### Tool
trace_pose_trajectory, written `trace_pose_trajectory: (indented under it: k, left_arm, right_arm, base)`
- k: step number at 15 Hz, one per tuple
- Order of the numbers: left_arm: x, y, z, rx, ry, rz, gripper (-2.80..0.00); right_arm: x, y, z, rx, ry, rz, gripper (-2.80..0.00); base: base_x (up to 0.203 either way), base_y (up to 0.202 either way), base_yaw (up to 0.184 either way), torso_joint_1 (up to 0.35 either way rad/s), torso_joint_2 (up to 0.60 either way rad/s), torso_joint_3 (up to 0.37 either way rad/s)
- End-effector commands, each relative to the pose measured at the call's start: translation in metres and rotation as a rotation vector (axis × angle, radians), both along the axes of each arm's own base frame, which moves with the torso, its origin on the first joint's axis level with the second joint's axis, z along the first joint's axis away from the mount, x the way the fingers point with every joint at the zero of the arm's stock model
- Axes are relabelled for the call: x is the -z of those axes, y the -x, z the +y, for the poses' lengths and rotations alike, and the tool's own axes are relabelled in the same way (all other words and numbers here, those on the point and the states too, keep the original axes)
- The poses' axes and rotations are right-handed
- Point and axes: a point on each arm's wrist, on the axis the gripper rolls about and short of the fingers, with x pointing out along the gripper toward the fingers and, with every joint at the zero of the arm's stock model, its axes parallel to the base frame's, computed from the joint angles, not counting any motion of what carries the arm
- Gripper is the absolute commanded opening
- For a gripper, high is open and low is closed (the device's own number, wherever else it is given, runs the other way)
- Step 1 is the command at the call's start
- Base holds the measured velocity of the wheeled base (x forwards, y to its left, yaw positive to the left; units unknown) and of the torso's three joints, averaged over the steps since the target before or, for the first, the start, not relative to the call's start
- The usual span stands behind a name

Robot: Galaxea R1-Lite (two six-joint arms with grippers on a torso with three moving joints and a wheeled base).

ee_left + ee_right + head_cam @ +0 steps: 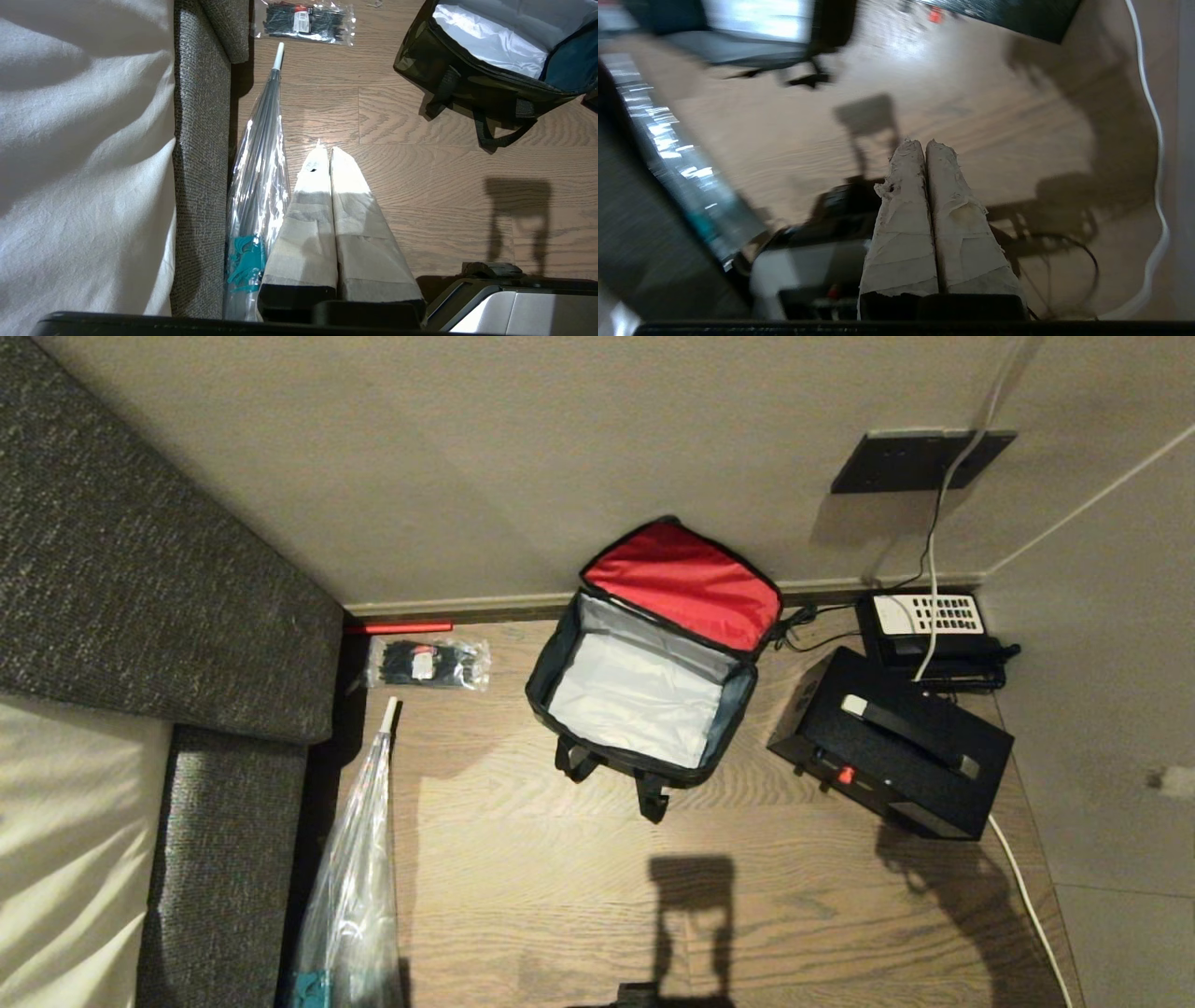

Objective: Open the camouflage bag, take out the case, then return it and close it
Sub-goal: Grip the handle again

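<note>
The camouflage bag (pixel 644 695) stands open on the wood floor, its red-lined lid (pixel 686 583) leaning back against the wall and its silver-grey inside empty. The bag (pixel 472 77) also shows in the left wrist view. To its right lies the black case (pixel 892 742), handle and small red latch facing up. Neither arm shows in the head view, only shadows on the floor. My left gripper (pixel 326 151) is shut and empty, well above the floor beside the sofa. My right gripper (pixel 924 144) is shut and empty above bare floor, short of the bag (pixel 752 28) and the case (pixel 1017 11).
A grey sofa (pixel 140 579) with a white cushion fills the left. A folded clear umbrella (pixel 359 859) lies along it, with a packet of black cable ties (pixel 428 663) beyond. A black telephone (pixel 929 625) and white cable (pixel 1022 887) sit by the right wall.
</note>
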Motion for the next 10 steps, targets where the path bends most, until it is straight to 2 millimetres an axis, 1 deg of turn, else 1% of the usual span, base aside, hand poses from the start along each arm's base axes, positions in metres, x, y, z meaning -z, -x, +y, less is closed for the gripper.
trace_pose_trajectory:
  k: [1, 2, 3, 4, 6, 7, 8, 9, 10]
  left_arm:
    - [0.0, 0.0, 0.0, 0.0, 0.0, -0.002, -2.8]
    - [0.0, 0.0, 0.0, 0.0, 0.0, -0.002, -2.8]
    - [0.0, 0.0, 0.0, 0.0, 0.0, -0.002, -2.8]
    - [0.0, 0.0, 0.0, 0.0, 0.0, -0.002, -2.8]
    - [0.0, 0.0, 0.0, 0.0, 0.0, -0.002, -2.8]
    - [0.0, 0.0, 0.0, 0.0, 0.0, -0.002, -2.8]
    - [0.0, 0.0, 0.0, 0.0, 0.0, -0.002, -2.8]
    - [0.0, 0.0, 0.0, 0.0, 0.0, -0.002, -2.8]
    - [0.0, 0.0, 0.0, 0.0, 0.0, -0.003, -2.8]
  right_arm:
    - [0.048, -0.092, -0.001, 0.045, -0.001, 0.219, -2.8]
    - [0.055, -0.115, -0.012, 0.086, -0.045, 0.182, -2.8]
    - [0.056, -0.134, -0.023, 0.099, -0.109, 0.114, -2.8]
    - [0.063, -0.149, -0.029, 0.062, -0.127, 0.081, -2.8]
    - [0.094, -0.168, -0.034, -0.058, -0.004, 0.136, -2.8]
    - [0.112, -0.178, -0.035, -0.132, 0.075, 0.17, 0.0]
    - [0.128, -0.186, -0.037, -0.197, 0.146, 0.198, 0.0]
    - [0.139, -0.192, -0.037, -0.239, 0.207, 0.207, 0.0]
    - [0.142, -0.198, -0.038, -0.242, 0.294, 0.183, 0.0]
  base:
    - [0.0, 0.0, 0.0, 0.0, 0.0, 0.0]
    - [0.0, 0.0, 0.0, 0.0, 0.0, 0.0]
    - [0.0, 0.0, 0.0, 0.0, 0.0, 0.0]
    - [0.0, 0.0, 0.0, 0.0, 0.0, 0.0]
    - [0.0, 0.0, 0.0, 0.0, 0.0, 0.0]
    - [0.0, 0.0, 0.0, 0.0, 0.0, 0.0]
    - [0.0, 0.0, 0.0, 0.0, 0.0, 0.0]
    - [0.0, 0.0, 0.0, 0.0, 0.0, 0.0]
    - [0.0, 0.0, 0.0, 0.0, 0.0, 0.0]
